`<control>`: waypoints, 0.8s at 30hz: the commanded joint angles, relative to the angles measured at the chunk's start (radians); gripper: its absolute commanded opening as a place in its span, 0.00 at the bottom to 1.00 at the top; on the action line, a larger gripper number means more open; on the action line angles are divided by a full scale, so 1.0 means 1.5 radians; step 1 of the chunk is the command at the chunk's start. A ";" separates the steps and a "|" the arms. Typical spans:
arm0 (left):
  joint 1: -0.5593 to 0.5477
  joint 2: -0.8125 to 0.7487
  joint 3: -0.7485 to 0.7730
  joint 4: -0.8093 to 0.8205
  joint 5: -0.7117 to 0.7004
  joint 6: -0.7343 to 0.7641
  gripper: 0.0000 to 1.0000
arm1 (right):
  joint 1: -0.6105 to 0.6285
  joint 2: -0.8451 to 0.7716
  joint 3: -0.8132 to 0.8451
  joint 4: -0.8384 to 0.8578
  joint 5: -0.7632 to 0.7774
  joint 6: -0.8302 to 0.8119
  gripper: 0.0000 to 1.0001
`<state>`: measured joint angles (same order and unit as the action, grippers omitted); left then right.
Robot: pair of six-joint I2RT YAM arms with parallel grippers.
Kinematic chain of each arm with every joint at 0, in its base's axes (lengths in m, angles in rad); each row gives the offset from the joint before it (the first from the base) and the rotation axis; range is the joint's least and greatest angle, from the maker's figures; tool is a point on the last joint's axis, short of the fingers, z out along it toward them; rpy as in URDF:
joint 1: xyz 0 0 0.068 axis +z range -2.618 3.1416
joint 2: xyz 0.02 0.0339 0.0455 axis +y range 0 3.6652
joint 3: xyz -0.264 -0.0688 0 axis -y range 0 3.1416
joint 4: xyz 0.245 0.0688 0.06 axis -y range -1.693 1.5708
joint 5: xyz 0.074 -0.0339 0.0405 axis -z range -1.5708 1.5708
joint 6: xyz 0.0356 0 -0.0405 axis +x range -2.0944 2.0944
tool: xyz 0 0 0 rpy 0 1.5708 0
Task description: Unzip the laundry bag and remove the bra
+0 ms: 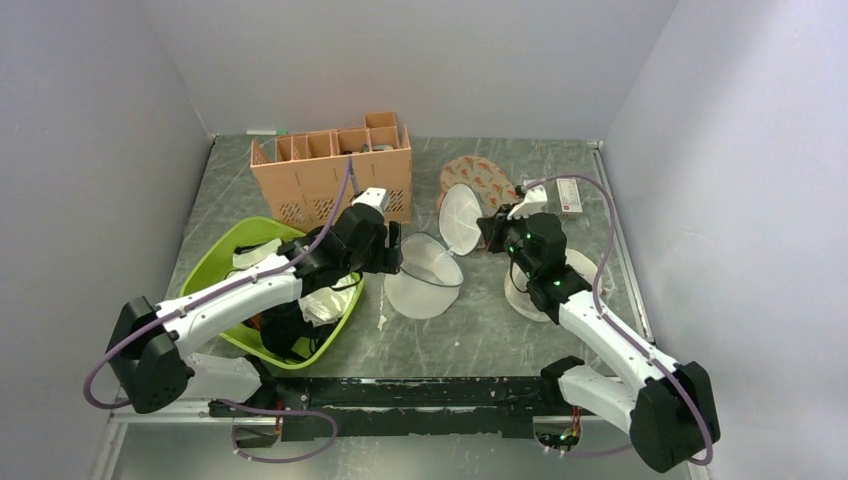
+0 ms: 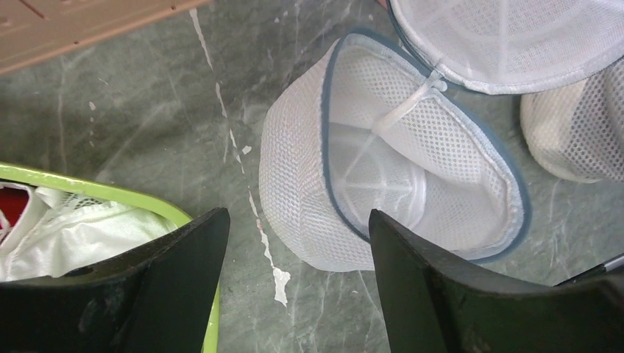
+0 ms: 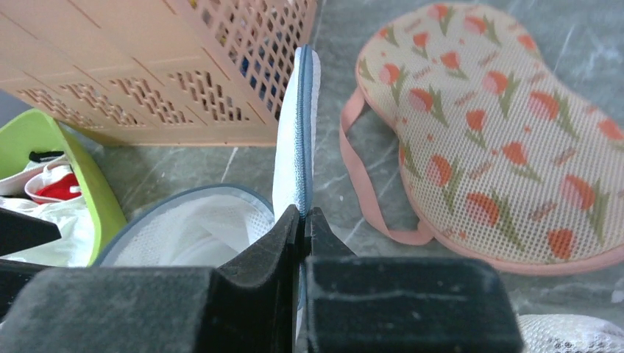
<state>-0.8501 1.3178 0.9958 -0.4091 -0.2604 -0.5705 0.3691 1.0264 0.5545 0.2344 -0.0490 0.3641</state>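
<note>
The left arm (image 1: 240, 295) reaches from its base forward and toward the right, staying low, with the wrist bent downward. The left gripper (image 2: 298, 220) is spread wide, and nothing is between its two black fingers (image 2: 184, 272). The right arm (image 1: 600, 335) stretches forward and toward the left. The right gripper (image 3: 303, 215) is pressed together, pinching the thin upright flap of the laundry bag (image 3: 298, 125)
</note>
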 commanded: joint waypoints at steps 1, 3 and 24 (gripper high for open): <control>-0.004 -0.041 0.009 0.001 -0.034 0.012 0.82 | 0.072 -0.030 0.054 -0.054 0.175 -0.079 0.00; -0.004 -0.052 0.003 -0.001 -0.040 0.008 0.83 | 0.099 -0.036 0.075 -0.066 0.205 -0.094 0.00; -0.005 -0.101 -0.016 -0.010 -0.054 -0.005 0.85 | 0.273 -0.002 0.239 -0.213 0.514 -0.244 0.00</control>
<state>-0.8501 1.1934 0.9710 -0.4160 -0.3119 -0.5690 0.7574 0.9947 0.8513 -0.0383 0.5922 0.0509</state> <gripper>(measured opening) 0.850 0.017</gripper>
